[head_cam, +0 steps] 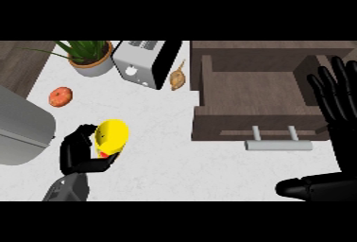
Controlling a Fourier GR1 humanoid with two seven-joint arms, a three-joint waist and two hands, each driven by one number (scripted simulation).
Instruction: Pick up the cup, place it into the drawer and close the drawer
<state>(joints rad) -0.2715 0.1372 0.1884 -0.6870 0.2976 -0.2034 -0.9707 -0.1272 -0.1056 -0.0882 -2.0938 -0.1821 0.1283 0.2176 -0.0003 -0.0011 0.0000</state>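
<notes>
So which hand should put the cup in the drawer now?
The left hand, I'd say: its fingers are already curled round the yellow cup. The right hand is open beside the open drawer, holding nothing, better placed for closing it afterwards.

The cup (112,135) is yellow with a red patch near its lower end, tilted, at the view's left. It looks lifted off the desk, though that is hard to judge. The brown drawer (259,124) stands open, its silver handle (276,144) facing the viewer.
</notes>
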